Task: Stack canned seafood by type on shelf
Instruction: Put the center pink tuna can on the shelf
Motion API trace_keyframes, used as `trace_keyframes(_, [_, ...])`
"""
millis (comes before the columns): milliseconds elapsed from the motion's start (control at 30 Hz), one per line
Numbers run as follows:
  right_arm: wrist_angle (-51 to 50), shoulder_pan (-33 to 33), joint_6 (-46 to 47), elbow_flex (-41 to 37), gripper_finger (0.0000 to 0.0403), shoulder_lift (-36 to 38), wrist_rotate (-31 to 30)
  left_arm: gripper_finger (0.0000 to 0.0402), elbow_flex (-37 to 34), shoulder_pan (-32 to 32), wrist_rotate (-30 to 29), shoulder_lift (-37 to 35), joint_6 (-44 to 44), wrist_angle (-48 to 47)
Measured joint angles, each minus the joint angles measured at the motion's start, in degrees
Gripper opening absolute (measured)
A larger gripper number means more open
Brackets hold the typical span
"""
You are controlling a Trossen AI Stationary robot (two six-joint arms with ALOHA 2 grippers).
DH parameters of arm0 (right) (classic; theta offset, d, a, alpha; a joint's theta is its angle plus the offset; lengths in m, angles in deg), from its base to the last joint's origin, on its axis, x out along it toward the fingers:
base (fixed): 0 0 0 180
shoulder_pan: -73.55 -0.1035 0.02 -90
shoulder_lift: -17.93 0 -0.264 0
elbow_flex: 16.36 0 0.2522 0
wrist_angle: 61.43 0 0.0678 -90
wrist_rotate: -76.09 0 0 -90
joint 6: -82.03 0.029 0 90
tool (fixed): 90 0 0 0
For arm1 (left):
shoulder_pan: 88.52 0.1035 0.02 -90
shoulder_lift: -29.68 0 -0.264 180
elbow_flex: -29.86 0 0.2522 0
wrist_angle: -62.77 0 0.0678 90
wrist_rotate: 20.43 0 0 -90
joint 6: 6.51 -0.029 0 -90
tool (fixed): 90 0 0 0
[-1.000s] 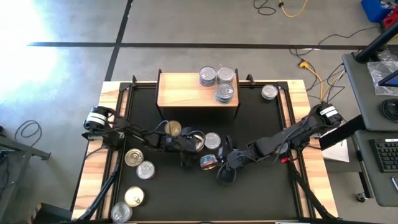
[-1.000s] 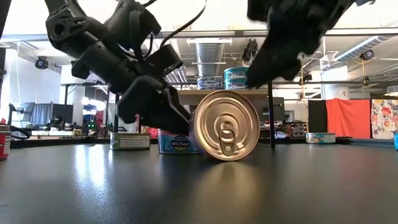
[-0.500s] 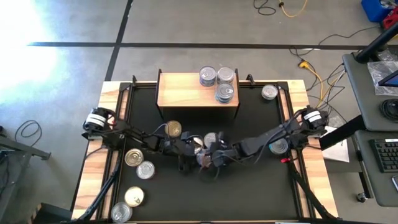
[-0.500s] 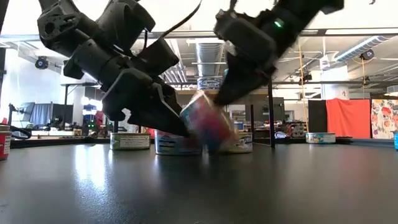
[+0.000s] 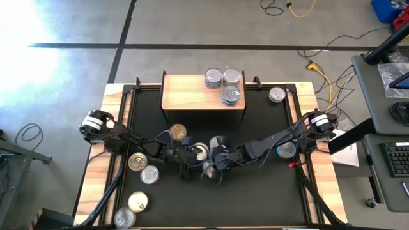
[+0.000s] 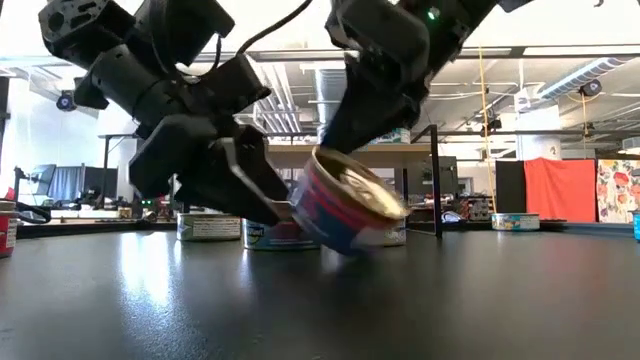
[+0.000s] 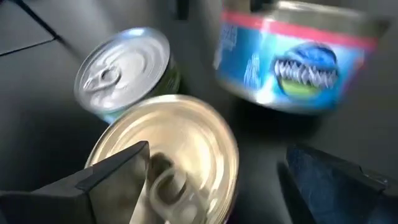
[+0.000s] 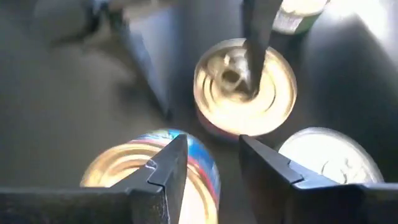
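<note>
- your tilted can [image 6: 350, 208] with the red and blue label sits in front of the shelf [image 5: 192, 92], near mid-table.
- your right gripper [image 5: 214, 165] is over it; its fingers are open.
- your left gripper [image 7: 211, 180], beside it, is open, with one finger over a gold-lidded can [image 7: 168, 158].
- at least four cans [image 5: 225, 84] stand on the shelf.
</note>
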Motion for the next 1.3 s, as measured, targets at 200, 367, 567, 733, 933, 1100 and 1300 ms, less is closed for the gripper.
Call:
trace_keyframes(200, [-0.3, -0.1, -3.2, -0.3, 0.0135, 0.8, 0.3, 0.0362, 0.2, 1.5, -2.1, -3.0, -4.0, -10.4])
trace_keyframes(367, [-1.9, 1.0, -8.9, 0.9, 0.0146, 4.7, 0.5, 0.0362, 0.3, 4.9, -1.6, -6.0, -6.2, -14.7])
trace_keyframes(567, [-12.7, 1.8, 1.4, 1.5, 0.0153, 9.6, 2.3, 0.0362, 4.0, 7.2, 2.1, -12.1, -3.8, -20.7])
trace_keyframes(733, [-18.0, 0.0, 23.3, 1.7, 0.0142, 10.3, 7.0, 0.0362, 5.6, 7.1, 9.7, -16.1, 3.7, -23.6])
trace_keyframes(933, [-26.2, -4.5, 47.0, 1.6, 0.0132, 5.2, 13.8, 0.0362, 5.3, 6.3, 12.6, -17.0, 8.7, -25.9])
trace_keyframes(1100, [-26.3, -4.6, 62.7, 1.5, 0.0138, 2.5, 14.8, 0.0362, 5.4, 5.6, 14.1, -15.8, 3.3, -25.9])
trace_keyframes(1300, [-26.6, -2.9, 68.1, 1.1, 0.0126, -1.2, 17.6, 0.0362, 5.8, 5.6, 15.1, -11.6, -1.4, -24.5])
